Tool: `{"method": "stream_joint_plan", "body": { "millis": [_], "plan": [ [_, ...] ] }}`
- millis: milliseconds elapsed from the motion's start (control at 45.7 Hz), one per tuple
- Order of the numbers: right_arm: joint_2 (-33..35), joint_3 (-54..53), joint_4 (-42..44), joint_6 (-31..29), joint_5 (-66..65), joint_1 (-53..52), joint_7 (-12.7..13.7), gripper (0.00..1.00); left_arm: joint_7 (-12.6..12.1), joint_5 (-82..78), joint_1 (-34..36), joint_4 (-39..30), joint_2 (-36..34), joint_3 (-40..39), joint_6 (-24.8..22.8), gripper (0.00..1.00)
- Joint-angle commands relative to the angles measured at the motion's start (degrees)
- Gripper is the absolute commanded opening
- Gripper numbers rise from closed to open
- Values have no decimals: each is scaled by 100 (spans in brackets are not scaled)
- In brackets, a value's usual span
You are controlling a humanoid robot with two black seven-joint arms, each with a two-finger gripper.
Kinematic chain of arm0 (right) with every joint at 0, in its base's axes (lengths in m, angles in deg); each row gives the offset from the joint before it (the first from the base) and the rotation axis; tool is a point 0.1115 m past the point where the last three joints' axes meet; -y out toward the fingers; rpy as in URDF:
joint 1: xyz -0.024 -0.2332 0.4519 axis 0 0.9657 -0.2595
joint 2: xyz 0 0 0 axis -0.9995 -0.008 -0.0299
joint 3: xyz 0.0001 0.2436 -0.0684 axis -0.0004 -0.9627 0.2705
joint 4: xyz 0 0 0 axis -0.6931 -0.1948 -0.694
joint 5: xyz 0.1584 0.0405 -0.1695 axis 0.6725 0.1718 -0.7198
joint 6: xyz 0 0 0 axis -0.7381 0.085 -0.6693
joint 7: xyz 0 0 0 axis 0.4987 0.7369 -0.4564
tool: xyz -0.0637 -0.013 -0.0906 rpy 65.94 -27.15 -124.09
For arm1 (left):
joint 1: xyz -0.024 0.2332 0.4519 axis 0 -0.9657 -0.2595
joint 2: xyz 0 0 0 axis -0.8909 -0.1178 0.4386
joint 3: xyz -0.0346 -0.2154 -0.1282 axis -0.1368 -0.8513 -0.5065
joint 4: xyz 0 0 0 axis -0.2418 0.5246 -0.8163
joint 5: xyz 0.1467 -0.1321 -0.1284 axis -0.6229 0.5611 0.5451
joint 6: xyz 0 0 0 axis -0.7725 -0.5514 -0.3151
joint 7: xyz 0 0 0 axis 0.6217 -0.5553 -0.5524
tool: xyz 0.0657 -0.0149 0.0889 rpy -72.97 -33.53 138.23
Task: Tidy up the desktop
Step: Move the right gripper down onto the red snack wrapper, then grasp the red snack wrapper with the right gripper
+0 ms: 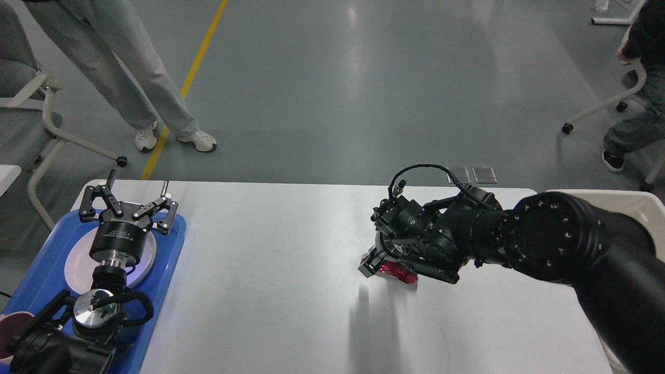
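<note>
Left hand (136, 200) hangs with fingers spread apart over a white round plate (146, 259) on the blue plastic tray (171, 244). Big white matte bench (270, 270) fills the middle. Right hand (375, 266) looks clamped on a crumpled shiny red wrapper (399, 272) resting on it.

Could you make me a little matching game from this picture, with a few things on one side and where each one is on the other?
Things:
1. plate
2. red wrapper
3. left gripper
4. bin

Places:
A. at the right gripper, on the desktop
B. over the tray's far end, fingers spread
C. in the blue tray
D. off the desktop's right end

Pairs: 1-C, 2-A, 3-B, 4-D
</note>
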Motion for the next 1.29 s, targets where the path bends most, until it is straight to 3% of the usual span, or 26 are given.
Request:
{"method": "stream_joint_plan", "body": {
  "millis": [0, 678, 832, 963, 1029, 1072, 1226, 1269],
  "plan": [
    [7, 34, 339, 312, -103, 478, -6, 99, 0, 1, 0, -1, 0, 1, 0, 96],
    [51, -18, 569, 761, -60, 892, 20, 97, 0, -7, 0, -1, 0, 1, 0, 96],
    [51, -18, 569, 779, -25, 971, 38, 76, 0, 1, 0, -1, 0, 1, 9, 96],
    [51, -18, 560, 779, -16, 971, 56, 70, 0, -7, 0, -1, 0, -8, 0, 96],
    [51, -27, 560, 779, -16, 962, 64, 62, 0, -7, 0, -1, 0, -8, 0, 96],
    [60, -36, 525, 779, -16, 918, 73, 53, 0, -7, 0, -1, 0, -8, 0, 96],
    [60, -71, 490, 708, 124, 769, 91, 6, 0, 1, 0, -1, 0, -8, 0, 96],
    [77, -62, 437, 691, 230, 716, 91, 0, 0, -7, 0, -1, 0, -8, 0, 96]
  ]
}}
